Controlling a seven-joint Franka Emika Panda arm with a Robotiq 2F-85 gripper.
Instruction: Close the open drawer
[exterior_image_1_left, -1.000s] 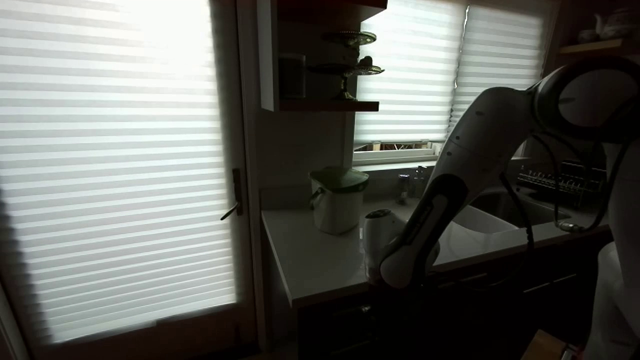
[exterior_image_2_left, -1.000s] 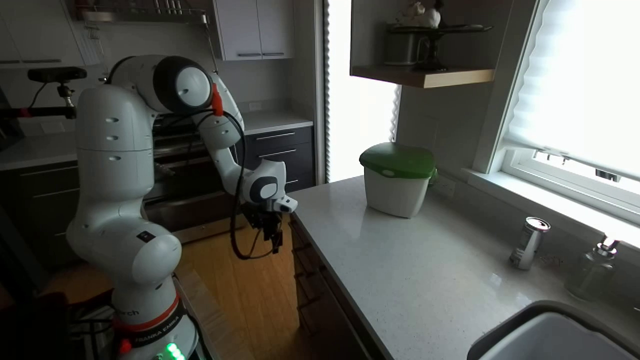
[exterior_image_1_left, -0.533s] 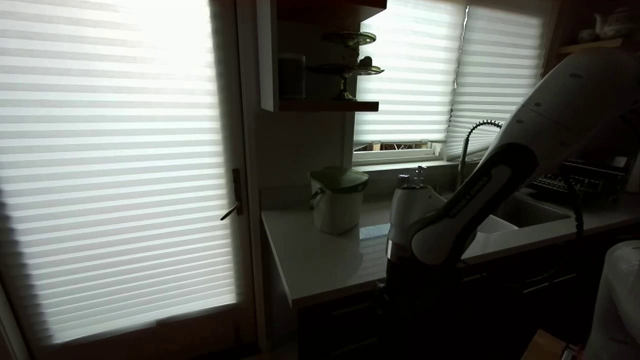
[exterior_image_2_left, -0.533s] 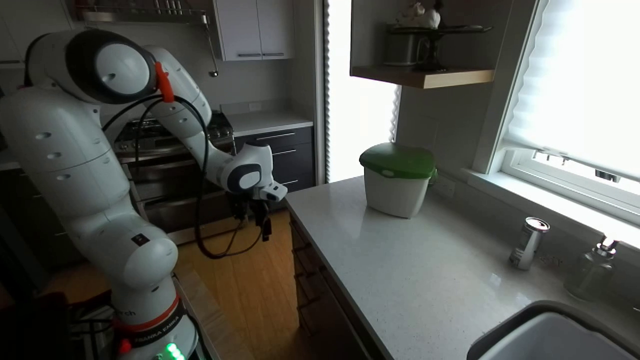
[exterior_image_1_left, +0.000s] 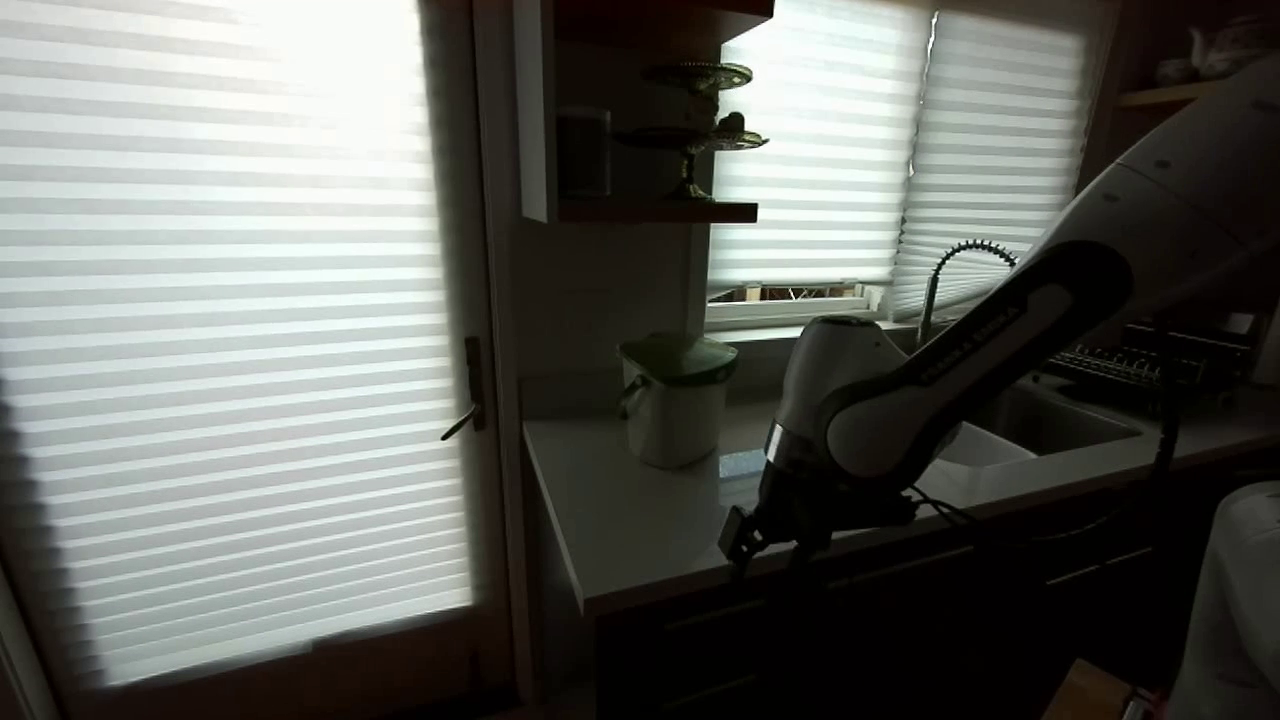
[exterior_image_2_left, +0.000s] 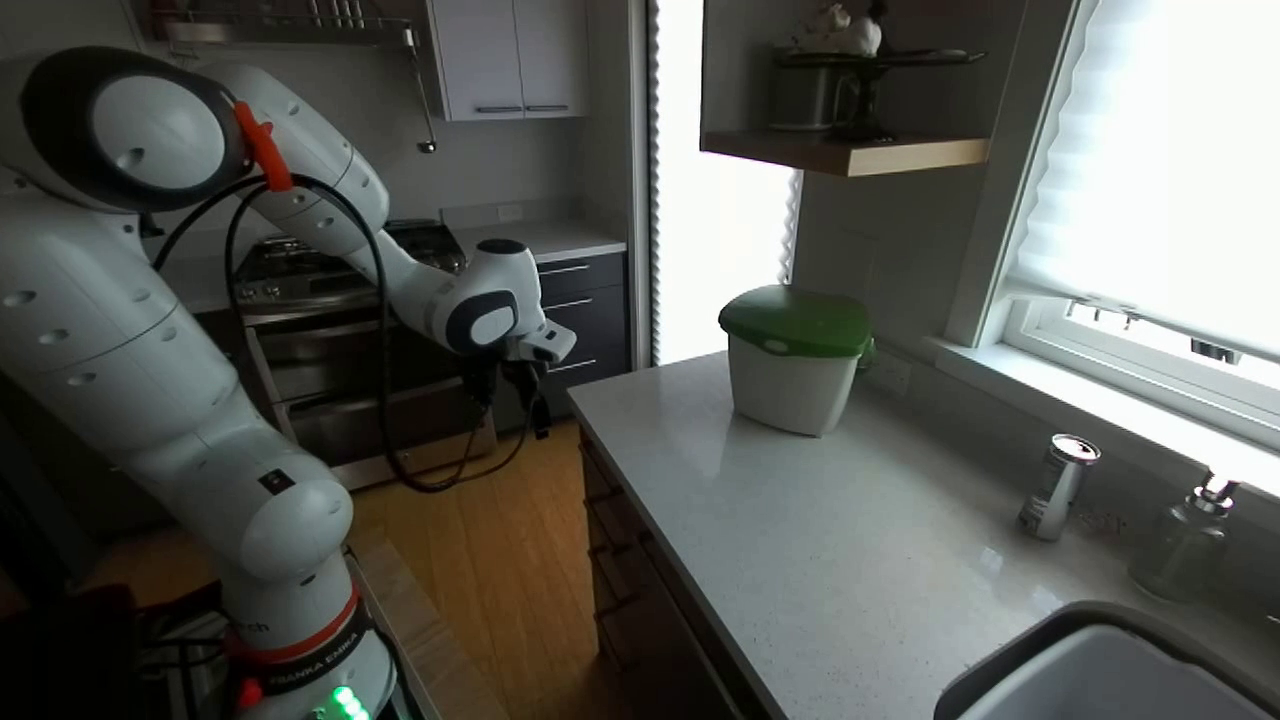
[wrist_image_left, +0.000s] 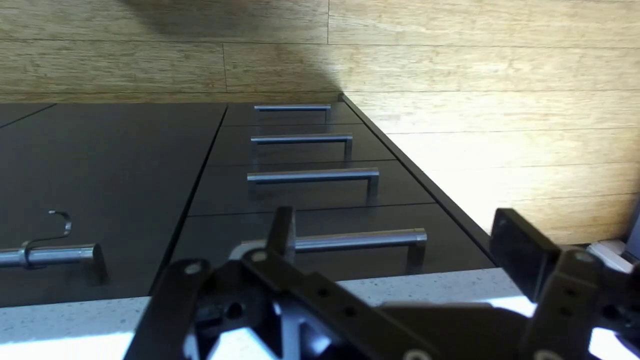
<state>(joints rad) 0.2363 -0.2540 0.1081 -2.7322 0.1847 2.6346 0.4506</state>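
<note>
A green-lidded container (exterior_image_2_left: 790, 385) stands on the counter (exterior_image_2_left: 800, 540).

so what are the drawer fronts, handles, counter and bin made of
Drawer fronts: perhaps laminate or painted wood, smooth and dark with a faint sheen.
Handles: likely satin metal, from the silvery highlights along the bars.
Counter: stone or a stone-like composite, polished, given its speckles and reflections.
Bin: probably plastic, smooth and evenly coloured, white below and green on top.

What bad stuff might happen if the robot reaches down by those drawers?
The open gripper might hook the handle of the top drawer, which looks shut, and tug it open. Its fingers might scrape the countertop that shows between them in the wrist view. And the cable, drooping in a loop in an exterior view, might snag.
</note>
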